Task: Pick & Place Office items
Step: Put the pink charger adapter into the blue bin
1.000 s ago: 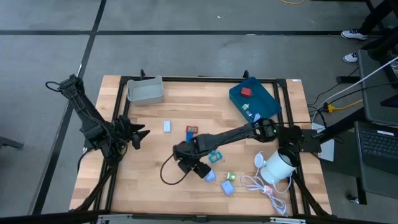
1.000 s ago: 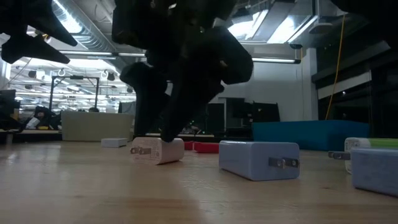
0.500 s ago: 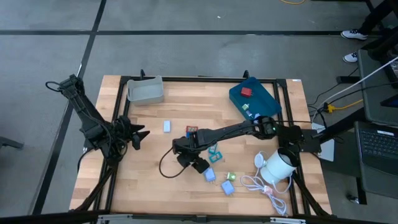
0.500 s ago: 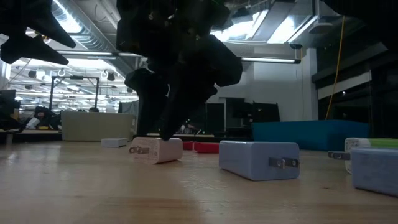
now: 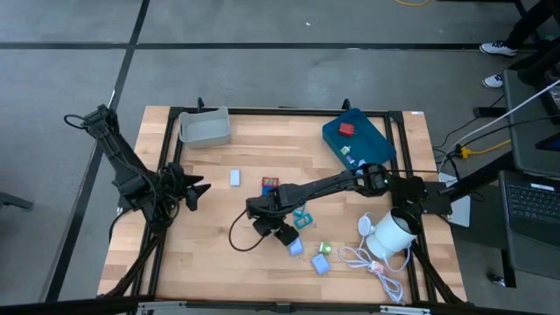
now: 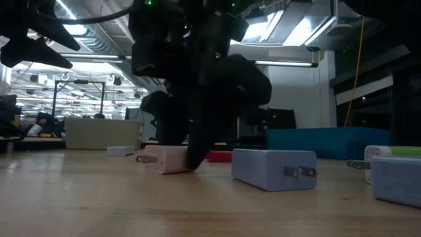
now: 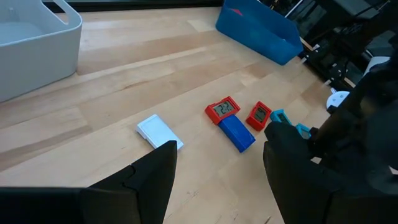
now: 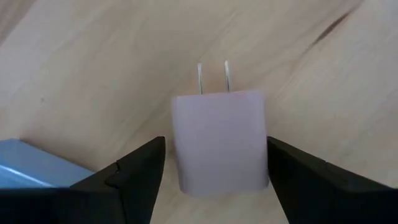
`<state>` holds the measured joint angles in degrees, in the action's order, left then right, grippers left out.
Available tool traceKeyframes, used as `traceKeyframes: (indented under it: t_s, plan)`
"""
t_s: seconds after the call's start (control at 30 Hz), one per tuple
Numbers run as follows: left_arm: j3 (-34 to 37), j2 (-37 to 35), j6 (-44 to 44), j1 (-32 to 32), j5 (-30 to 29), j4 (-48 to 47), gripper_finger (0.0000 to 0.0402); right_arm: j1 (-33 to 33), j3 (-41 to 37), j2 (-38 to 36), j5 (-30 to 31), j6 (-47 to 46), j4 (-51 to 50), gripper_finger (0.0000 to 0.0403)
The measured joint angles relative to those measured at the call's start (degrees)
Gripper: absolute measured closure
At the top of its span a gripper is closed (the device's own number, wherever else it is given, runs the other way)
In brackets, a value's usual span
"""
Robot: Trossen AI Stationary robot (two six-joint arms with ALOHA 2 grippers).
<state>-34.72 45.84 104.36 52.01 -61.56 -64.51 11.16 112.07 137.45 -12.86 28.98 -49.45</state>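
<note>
Since the earlier frames the right gripper (image 5: 278,231) has been brought down over the pink plug (image 8: 219,140), which lies on its side on the table (image 5: 210,249) near the middle, prongs pointing away from the wrist. In the right wrist view the fingers (image 8: 140,177) are spread wide, one on each side of the plug, with a small gap left on both sides; nothing is held yet. In the low view the plug (image 6: 168,158) is seen at the foot of the dark gripper (image 6: 197,155), resting on the wood.

The left gripper (image 5: 197,191) is parked at the left edge of the table, its fingers apart and empty.

Risk, as judged from here: the plug is smooth and blocky, so if the fingers are closed off-centre it could be twisted or squeezed out sideways. A blue block (image 8: 31,168) sits just beside one finger and could be nudged as the fingers close.

Count, from the high view: one pink plug, two blue blocks (image 5: 296,248) close by, one white pad (image 5: 235,178), two red pieces (image 5: 269,183) with a dark blue one (image 7: 237,132) between them in the left wrist view, two teal pieces (image 5: 304,219) and one green piece (image 5: 325,248). One red piece (image 5: 347,129) is already lying in the blue tray (image 5: 372,140); the grey tray (image 5: 206,128) holds nothing that can be seen
</note>
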Motion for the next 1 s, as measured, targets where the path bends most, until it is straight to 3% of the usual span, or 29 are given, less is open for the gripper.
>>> traceKeyframes:
  t_s: [0.23,0.43,0.6,0.87,1.0]
  plan:
    - [0.0,0.0,0.5,0.0,0.0,0.0,0.0167,-0.2,0.0,0.0,1.4,-2.7,2.8,0.0216]
    - [0.0,0.0,0.8,0.0,-0.2,0.0,0.0167,-0.5,0.3,0.0,2.7,-5.5,3.0,0.0215]
    - [0.0,0.0,0.9,0.0,-0.6,0.0,0.0167,-2.4,6.0,0.1,2.8,-10.4,0.8,0.0215]
    - [0.0,0.0,1.0,0.0,-2.3,0.0,0.0167,-9.2,19.3,0.1,3.1,-14.3,-13.8,0.0215]
    - [0.0,0.0,0.7,0.0,-3.7,0.0,0.0167,-14.2,21.1,-0.4,4.4,-13.7,-23.9,0.0215]
